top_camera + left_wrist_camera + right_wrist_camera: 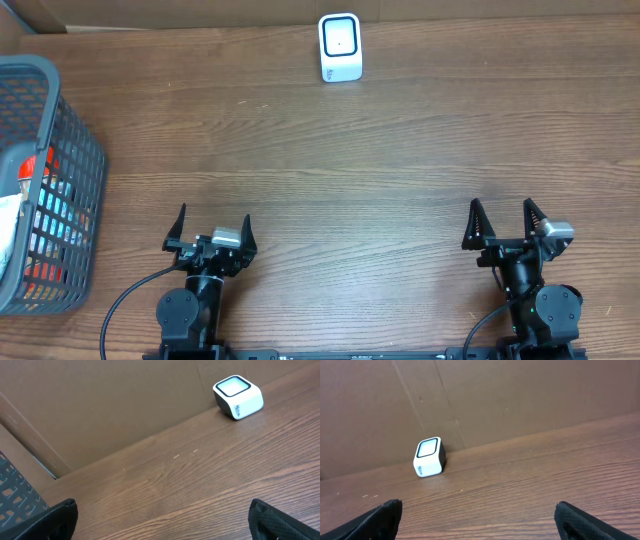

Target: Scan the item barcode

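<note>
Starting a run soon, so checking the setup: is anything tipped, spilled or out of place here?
Nothing stands out. The scanner stands upright at the far edge, the basket sits upright on the left with its items inside, and the left gripper and right gripper are open, empty.

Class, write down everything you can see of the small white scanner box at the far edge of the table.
The scanner is a small white box with rounded corners, plastic by the look of it. Its top face is a pale window in a dark frame; a small dark mark on one side is too small to read. It stands upright on the wooden table, at the far edge, close to the brown cardboard wall. Nothing else touches it.
</note>
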Motion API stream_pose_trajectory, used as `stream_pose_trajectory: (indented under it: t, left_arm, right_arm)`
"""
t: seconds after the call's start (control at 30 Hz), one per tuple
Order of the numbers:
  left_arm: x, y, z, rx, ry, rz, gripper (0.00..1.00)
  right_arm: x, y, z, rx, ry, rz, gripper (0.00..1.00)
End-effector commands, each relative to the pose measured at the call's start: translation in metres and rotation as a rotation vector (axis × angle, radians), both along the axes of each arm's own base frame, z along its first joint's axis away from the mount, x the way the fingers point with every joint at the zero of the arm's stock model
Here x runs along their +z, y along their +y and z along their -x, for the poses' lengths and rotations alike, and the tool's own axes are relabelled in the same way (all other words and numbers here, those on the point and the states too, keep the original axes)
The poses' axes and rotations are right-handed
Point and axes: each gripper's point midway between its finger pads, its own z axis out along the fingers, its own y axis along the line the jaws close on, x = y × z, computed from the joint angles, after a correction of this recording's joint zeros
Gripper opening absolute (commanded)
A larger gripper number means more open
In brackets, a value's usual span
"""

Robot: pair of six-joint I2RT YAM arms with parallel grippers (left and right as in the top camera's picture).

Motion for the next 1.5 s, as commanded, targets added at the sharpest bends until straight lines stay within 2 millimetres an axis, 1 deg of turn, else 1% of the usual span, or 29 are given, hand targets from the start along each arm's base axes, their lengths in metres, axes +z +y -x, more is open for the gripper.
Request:
stream_pose_trajectory:
  t: [0.0,0.87,0.97,1.1,1.23,1.47]
  left_arm:
    - [-0.001,0.002,0.0,0.012,-0.006,0.024,1.0]
    - [-0.001,0.001,0.0,0.008,-0.004,0.047,1.0]
    - [0.002,-0.001,0.0,0.008,-0.011,0.153,0.99]
    - [0.0,-0.001,0.0,0.018,-0.001,0.266,0.99]
    - [0.01,-0.001,0.001,0.019,-0.019,0.332,1.0]
    - [0.033,-0.001,0.006,0.017,-0.041,0.373,1.0]
  right_arm:
    - [-0.002,0.0,0.0,-0.002,-0.003,0.001,1.0]
    - [-0.002,0.0,0.0,-0.002,-0.003,0.001,1.0]
    - [-0.002,0.0,0.0,-0.002,-0.003,0.001,1.0]
    - [-0.002,0.0,0.0,-0.002,-0.003,0.001,1.0]
    - [-0.002,0.0,0.0,-0.002,-0.003,0.001,1.0]
    - [-0.002,0.0,0.0,-0.002,-0.003,0.001,1.0]
